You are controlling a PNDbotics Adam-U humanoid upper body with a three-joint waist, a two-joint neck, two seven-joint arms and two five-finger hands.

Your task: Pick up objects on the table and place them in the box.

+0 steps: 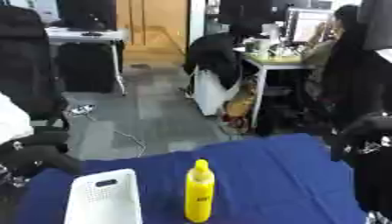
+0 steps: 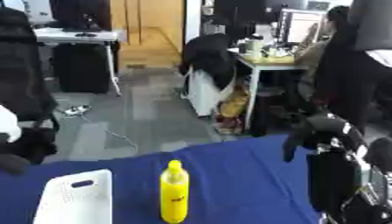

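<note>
A: So where are we with the yellow bottle [image 1: 199, 191]?

B: We see it upright on the blue table [image 1: 283, 183], near the front edge, just right of the white box [image 1: 103, 199]; nothing touches it.

A: And the hands?

B: Our right hand [image 2: 337, 175] is raised over the table's right edge; fingers, we can't tell; the left shows at the far left.

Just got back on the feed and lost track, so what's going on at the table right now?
Nothing is being held yet. A yellow squeeze bottle stands upright on the blue tablecloth, just to the right of a white perforated box with a handle slot. The robot's right arm is raised at the table's right side, its right hand pointing up with fingers curled, well clear of the bottle. The left hand is visible at the far left.
</note>
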